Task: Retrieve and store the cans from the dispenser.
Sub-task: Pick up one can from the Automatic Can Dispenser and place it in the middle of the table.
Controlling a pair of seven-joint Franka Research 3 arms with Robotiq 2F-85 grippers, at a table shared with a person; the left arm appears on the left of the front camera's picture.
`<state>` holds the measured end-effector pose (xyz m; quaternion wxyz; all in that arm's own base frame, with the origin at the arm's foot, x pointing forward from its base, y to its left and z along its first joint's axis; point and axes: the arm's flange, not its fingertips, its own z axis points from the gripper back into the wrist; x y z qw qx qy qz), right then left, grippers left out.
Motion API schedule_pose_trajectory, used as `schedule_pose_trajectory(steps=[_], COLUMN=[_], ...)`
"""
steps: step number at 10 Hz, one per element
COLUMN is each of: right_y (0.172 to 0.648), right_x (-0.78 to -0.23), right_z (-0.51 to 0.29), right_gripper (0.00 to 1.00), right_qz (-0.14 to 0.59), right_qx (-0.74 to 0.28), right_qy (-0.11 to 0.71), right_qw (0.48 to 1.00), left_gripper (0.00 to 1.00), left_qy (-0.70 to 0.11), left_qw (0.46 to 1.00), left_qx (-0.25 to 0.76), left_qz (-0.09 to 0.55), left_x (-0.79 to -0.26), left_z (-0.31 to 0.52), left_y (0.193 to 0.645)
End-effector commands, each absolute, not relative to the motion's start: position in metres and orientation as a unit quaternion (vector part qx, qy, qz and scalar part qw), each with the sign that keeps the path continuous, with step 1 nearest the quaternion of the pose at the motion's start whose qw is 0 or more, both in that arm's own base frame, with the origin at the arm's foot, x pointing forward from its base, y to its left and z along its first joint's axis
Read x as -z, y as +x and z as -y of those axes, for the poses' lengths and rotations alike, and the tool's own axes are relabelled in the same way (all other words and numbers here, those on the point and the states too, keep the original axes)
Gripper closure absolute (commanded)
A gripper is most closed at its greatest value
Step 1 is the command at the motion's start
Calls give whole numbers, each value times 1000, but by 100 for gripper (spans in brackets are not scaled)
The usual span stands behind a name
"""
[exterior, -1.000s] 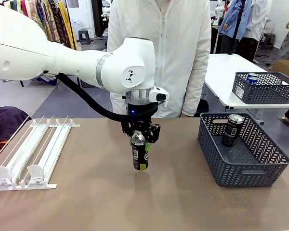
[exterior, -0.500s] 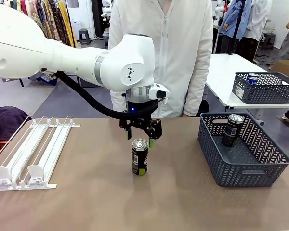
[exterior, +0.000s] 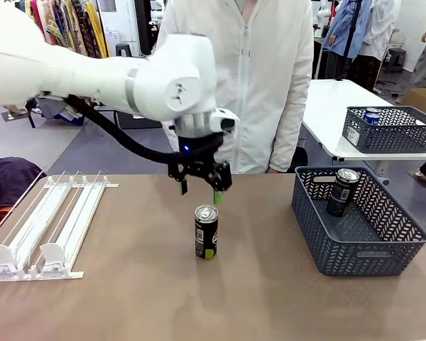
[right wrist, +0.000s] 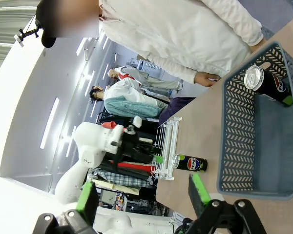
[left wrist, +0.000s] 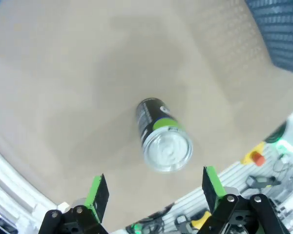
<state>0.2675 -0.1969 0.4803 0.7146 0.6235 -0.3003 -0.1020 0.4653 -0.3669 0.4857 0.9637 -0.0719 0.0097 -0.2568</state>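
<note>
A black can (exterior: pixel 206 232) with a green patch stands upright alone on the brown table, mid-front. My left gripper (exterior: pixel 199 188) hangs open just above and behind it, touching nothing. In the left wrist view the can (left wrist: pixel 162 134) sits below and between the spread green fingers (left wrist: pixel 97 192), and the left gripper (left wrist: pixel 154 187) holds nothing. A second black can (exterior: pixel 343 190) leans inside the dark grey basket (exterior: pixel 319 241) at the right. The white dispenser (exterior: pixel 50 227) lies at the left with bare lanes. My right gripper (right wrist: pixel 142 195) is open in the air, looking at the basket's can (right wrist: pixel 266 82), the standing can (right wrist: pixel 190 163) and the dispenser (right wrist: pixel 168 146).
A person in a white jacket (exterior: pixel 270 85) stands at the table's far edge, behind the left arm. On a white side table at the back right sits another grey basket (exterior: pixel 390 135) holding blue cans. Bare tabletop lies between the standing can and the near basket.
My left gripper opened, let go of the black can and rose up and slightly left. The can stays standing where it was set down.
</note>
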Motion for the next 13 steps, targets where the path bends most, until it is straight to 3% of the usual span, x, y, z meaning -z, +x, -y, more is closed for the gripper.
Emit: schedule_pose_trajectory(steps=[1, 4, 8, 9, 10, 13], right_y=[270, 270, 270, 270, 270, 270], right_x=[-484, -484, -484, -484, -484, -484], right_z=[198, 198, 198, 198, 198, 198], right_gripper=[0, 0, 0, 0, 0, 0], right_qz=[310, 310, 310, 310, 310, 310], right_qx=[99, 99, 99, 99, 99, 99], right_qy=[627, 627, 627, 627, 627, 627], right_qw=[708, 708, 708, 708, 708, 708], left_gripper=[0, 0, 0, 0, 0, 0], left_qy=[-188, -361, -582, -595, -537, -537], left_qw=[964, 930, 796, 781, 830, 830], left_qx=[190, 34, -83, -110, -94, -94], left_qz=[12, 53, 145, 152, 119, 119], left_x=[-516, -514, -438, -423, -454, -454], left_z=[251, 80, -67, -78, -70, -70], left_y=[451, 426, 364, 357, 369, 369])
